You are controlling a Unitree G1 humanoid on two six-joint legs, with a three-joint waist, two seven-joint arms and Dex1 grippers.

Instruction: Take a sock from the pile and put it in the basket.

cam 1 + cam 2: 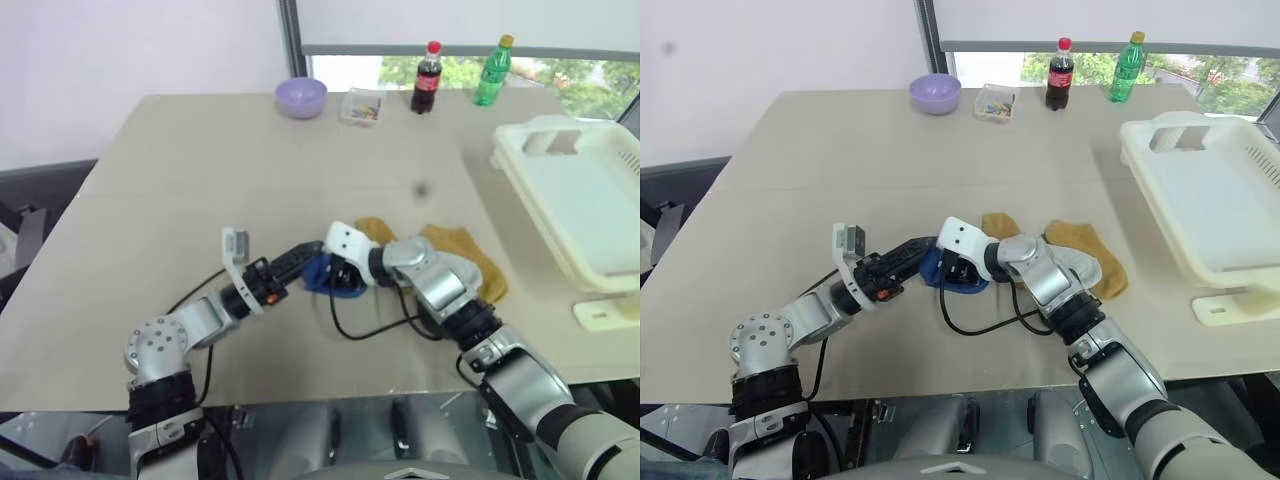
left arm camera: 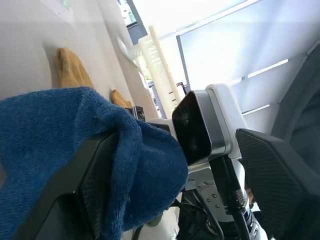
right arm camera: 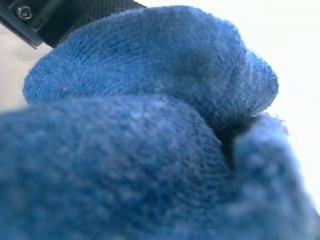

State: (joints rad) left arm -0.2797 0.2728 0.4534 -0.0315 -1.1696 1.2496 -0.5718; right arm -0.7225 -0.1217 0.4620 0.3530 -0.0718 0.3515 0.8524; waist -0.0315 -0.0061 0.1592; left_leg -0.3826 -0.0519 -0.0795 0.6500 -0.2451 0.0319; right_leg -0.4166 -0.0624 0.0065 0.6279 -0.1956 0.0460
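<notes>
The blue sock (image 1: 321, 276) hangs bunched just above the table, in front of the pile (image 1: 462, 256), which here is two mustard-yellow socks and a light grey one lying flat. My right gripper (image 1: 338, 278) reaches in from the right and is shut on the sock, whose knit covers its wrist view (image 3: 150, 150). My left gripper (image 1: 311, 262) comes from the left and stands open. In the left wrist view the sock (image 2: 75, 135) drapes over one of its fingers (image 2: 65, 210), while the other finger (image 2: 275, 180) is bare. The cream basket (image 1: 585, 200) sits at the table's right edge.
At the table's far edge stand a lilac bowl (image 1: 301, 97), a small clear box (image 1: 361, 106), a cola bottle (image 1: 428, 78) and a green bottle (image 1: 493, 71). A black cable (image 1: 370, 325) loops on the table under my right wrist.
</notes>
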